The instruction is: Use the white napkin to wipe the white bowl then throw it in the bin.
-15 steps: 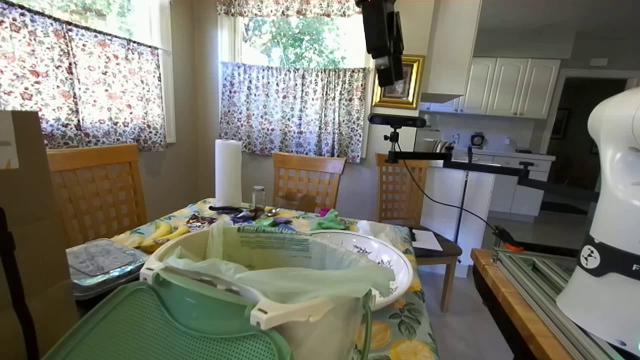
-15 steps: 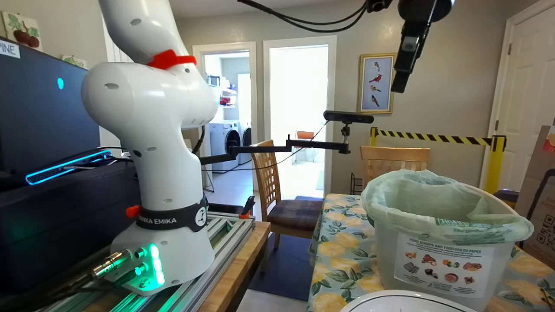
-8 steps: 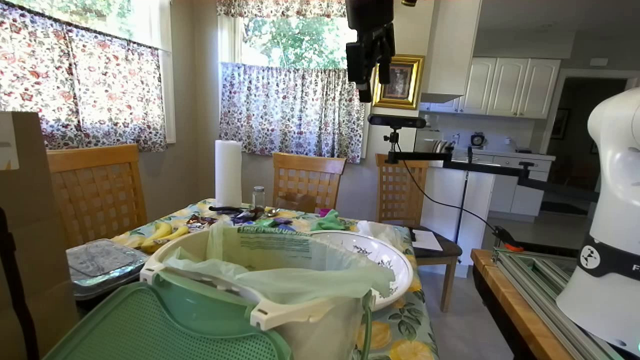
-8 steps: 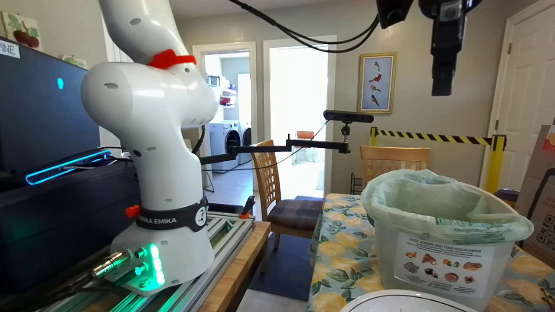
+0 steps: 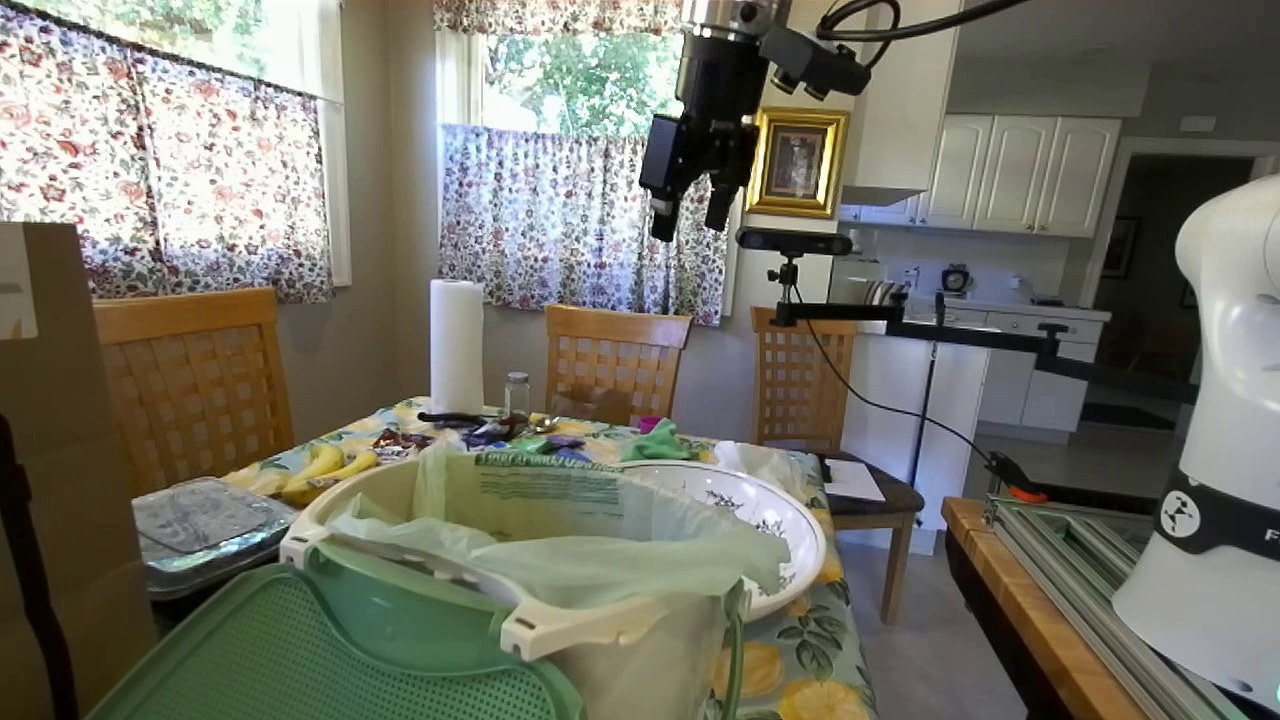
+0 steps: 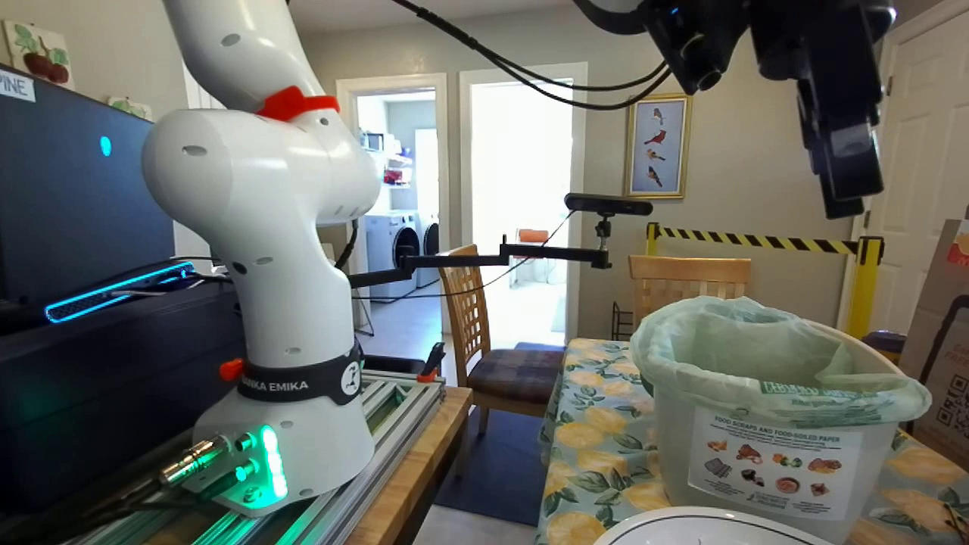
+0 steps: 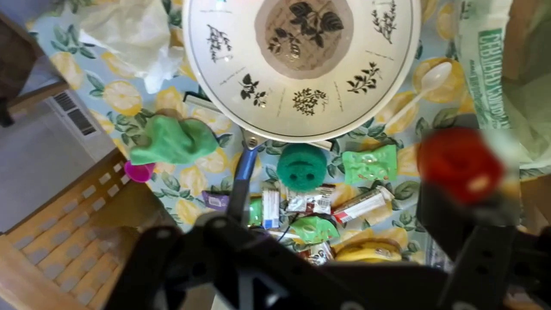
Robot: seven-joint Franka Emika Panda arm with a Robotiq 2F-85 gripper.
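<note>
Two fingers (image 5: 663,222) of the hand (image 5: 690,225) stand apart with nothing between them, high over the worktop (image 6: 587,435), so the wipe probably waits on a grasp. Ahead of the hand and to its left in the wrist view lies a crumpled whitish sheet (image 7: 133,38), likely the white napkin; it looks thin and limp, so a shallow pinch could slip or tear it, and too deep a reach could drive the fingers into the worktop. Nearer the hand on that side sits a green cloth (image 7: 174,140), which a short approach might pick up by mistake. Straight ahead is the white bowl (image 7: 297,87), with the head of a blue-handled tool (image 7: 246,165) running beneath its rim; whether the bowl rests on it is hidden, but if so, lopsided pressure could rock it. The bowl's brownish middle may be wet, and a soaked napkin would likely sag or cling. On the hand's right, the loose liner (image 7: 488,64) of the bin (image 6: 675,439) could snag the fingers at the drop.
</note>
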